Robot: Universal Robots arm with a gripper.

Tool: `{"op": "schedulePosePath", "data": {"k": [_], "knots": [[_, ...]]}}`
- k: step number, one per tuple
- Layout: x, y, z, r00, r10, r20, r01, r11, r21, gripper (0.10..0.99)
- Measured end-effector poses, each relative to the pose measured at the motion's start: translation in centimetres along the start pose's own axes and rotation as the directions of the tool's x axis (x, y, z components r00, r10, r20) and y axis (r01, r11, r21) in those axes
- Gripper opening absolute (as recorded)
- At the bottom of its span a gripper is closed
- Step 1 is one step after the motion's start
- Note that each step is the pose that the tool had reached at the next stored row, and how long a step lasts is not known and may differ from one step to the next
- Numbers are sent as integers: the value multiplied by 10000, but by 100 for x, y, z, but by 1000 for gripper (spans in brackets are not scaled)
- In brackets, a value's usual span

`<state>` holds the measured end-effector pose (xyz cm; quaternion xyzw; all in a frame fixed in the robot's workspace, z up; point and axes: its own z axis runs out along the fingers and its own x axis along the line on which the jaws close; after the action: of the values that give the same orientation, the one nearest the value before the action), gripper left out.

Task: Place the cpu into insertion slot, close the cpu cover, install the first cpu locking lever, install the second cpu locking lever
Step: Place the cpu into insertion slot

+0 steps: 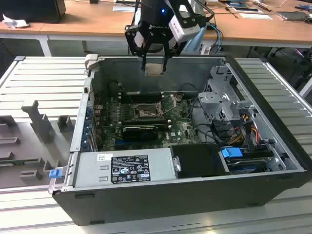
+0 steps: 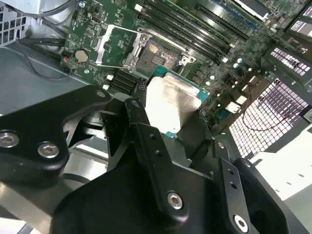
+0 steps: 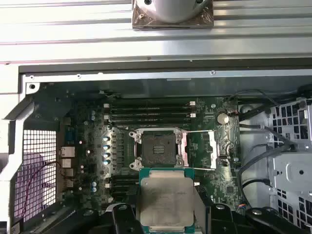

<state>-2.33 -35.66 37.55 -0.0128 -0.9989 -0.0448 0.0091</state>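
My gripper [image 1: 154, 67] is shut on the cpu [image 1: 154, 69], a pale square chip, and holds it above the board inside the open computer case [image 1: 146, 195]. In both wrist views the cpu [image 3: 165, 202] [image 2: 170, 97] sits between the black fingers [image 3: 119, 220], metal top showing. The insertion slot [image 3: 157, 147] [image 2: 158, 52] [image 1: 145, 112] lies open and bare on the green board, below and apart from the chip. The cpu cover [image 3: 201, 148] [image 2: 113, 45] is flipped open, lying beside the slot.
Long black memory slots [image 3: 151, 111] run beside the socket. A black card [image 1: 140, 130], a power supply [image 1: 124, 168] and a metal drive cage [image 1: 224, 100] with cables crowd the case. A grey tray [image 1: 29, 141] lies at the exterior view's left.
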Motion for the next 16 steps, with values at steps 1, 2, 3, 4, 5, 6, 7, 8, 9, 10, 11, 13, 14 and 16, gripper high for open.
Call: {"op": "schedulePosePath", "data": {"k": [1, 2, 3, 4, 5, 6, 7, 8, 9, 10, 11, 13, 14, 16], "knots": [[0, 0, 0, 10000, 49, 4, -49, 10000, -1, 529], [0, 0, 2, 9999, 147, 13, -147, 9999, 0, 529], [0, 0, 3, 9996, 299, 26, -299, 9996, 0, 529], [0, 0, 5, 9990, 440, 39, -440, 9990, -4, 529], [0, -1, 6, 9985, 543, 48, -543, 9985, -7, 529], [0, -1, 7, 9980, 625, 56, -625, 9980, -9, 529], [0, -1, 7, 9977, 671, 59, -671, 9977, -11, 529], [0, -1, 10, 9976, 689, 62, -689, 9976, -13, 529], [0, -2, 14, 9975, 699, 62, -699, 9976, -11, 529], [0, -3, 22, 9975, 701, 61, -701, 9975, -11, 529], [0, -4, 27, 9975, 700, 61, -700, 9975, -11, 529], [-1, -4, 29, 9973, 735, 64, -735, 9973, -10, 529], [-1, -4, 30, 9970, 775, 68, -775, 9970, -13, 529], [-1, -4, 30, 9961, 881, 77, -881, 9961, -16, 529]]}}
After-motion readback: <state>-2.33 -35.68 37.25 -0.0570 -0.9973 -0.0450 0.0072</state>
